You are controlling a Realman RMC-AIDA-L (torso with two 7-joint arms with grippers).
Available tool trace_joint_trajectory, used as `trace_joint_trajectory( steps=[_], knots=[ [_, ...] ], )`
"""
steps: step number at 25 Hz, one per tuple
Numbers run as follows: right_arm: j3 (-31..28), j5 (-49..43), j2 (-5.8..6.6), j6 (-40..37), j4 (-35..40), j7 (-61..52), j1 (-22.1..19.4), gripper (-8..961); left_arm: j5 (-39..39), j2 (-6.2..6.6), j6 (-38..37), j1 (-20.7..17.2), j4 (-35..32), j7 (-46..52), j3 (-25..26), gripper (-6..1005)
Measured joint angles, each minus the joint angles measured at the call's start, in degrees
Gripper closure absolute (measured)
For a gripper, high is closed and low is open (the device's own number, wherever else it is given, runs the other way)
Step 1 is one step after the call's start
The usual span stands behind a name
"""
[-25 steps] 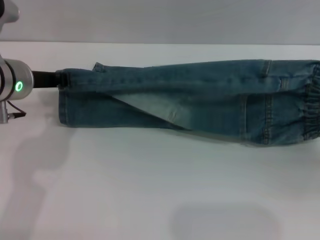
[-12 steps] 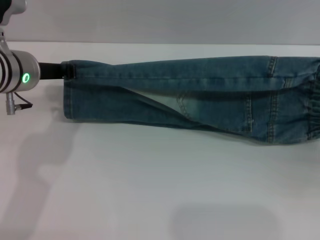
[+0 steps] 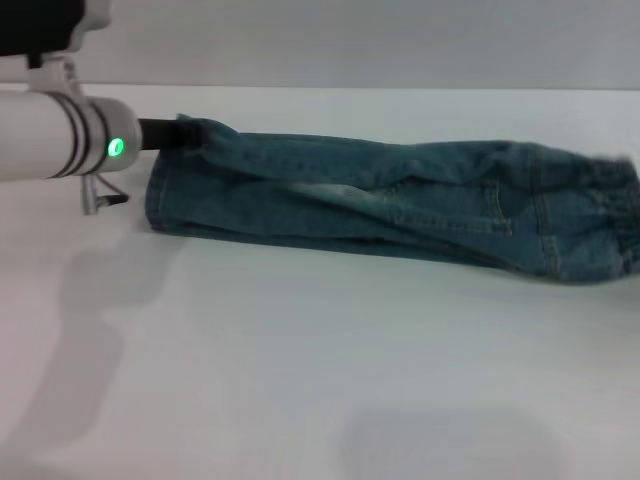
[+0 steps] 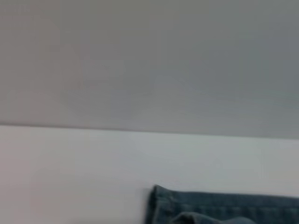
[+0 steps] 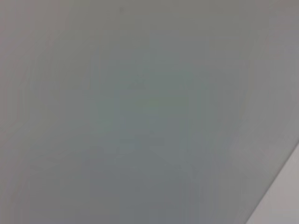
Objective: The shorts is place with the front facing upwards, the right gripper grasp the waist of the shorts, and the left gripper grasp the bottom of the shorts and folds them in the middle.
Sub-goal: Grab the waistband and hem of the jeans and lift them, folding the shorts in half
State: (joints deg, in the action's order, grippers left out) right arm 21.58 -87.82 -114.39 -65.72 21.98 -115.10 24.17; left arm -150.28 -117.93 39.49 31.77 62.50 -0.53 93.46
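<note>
The shorts [image 3: 400, 205] are stretched along the tabletop [image 3: 320, 380], the bottom [image 3: 165, 190] pinched by the left gripper [image 3: 185, 133] fingers; if slack is pulled unevenly, the hem could slip free.

1. The shorts [image 3: 400, 205] are lying lengthwise across the far half of the table [image 3: 320, 380], running from the robot's left to its right.
2. The bottom [image 3: 158, 200] is sitting at the left end, the waist [image 3: 610, 215] at the right end, near the edge of the head view.
3. The left gripper [image 3: 185, 133] is reaching in from the left and meeting the far corner of the bottom.
4. The near half of the table is lying in front of the shorts.
5. A wall [image 3: 350, 40] is standing behind the table.
</note>
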Motion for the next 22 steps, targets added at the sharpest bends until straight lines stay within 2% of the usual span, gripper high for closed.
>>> trace_joint_trajectory(
  steps=[4, 7, 10, 12, 16, 18, 22],
  knots=[
    [0.17, 0.38, 0.29, 1.3, -0.36, 2.18, 0.76, 794, 2.53, -0.04, 0.09, 2.02, -1.77, -2.51, 0.59, 757],
    [0.4, 0.28, -0.57, 0.34, 1.6, 3.03, -0.1, 776, 3.41, 0.0, 0.96, 1.83, -0.49, -2.83, 0.58, 712],
    [0.81, -0.04, -2.49, 0.0, 4.13, 4.13, -1.64, 674, 3.61, 0.07, 1.52, 1.42, 1.06, -3.33, 0.58, 649],
    [0.87, -0.07, -3.26, -0.4, 4.98, 4.53, -2.68, 607, 3.69, 0.07, 2.34, 1.41, 1.67, -3.38, 0.62, 606],
    [0.87, -0.08, -3.81, -1.77, 5.18, 4.45, -4.8, 431, 3.73, 0.07, 3.37, 1.3, 2.53, -3.4, 1.11, 522],
    [0.9, -0.08, -3.9, -2.22, 4.98, 4.35, -5.74, 337, 3.7, 0.07, 3.51, 1.23, 2.56, -3.41, 1.48, 442],
    [0.89, -0.01, -4.01, -2.67, 4.05, 4.24, -6.86, 332, 3.66, 0.07, 3.8, 1.23, 2.63, -3.55, 1.81, 289]
  ],
)
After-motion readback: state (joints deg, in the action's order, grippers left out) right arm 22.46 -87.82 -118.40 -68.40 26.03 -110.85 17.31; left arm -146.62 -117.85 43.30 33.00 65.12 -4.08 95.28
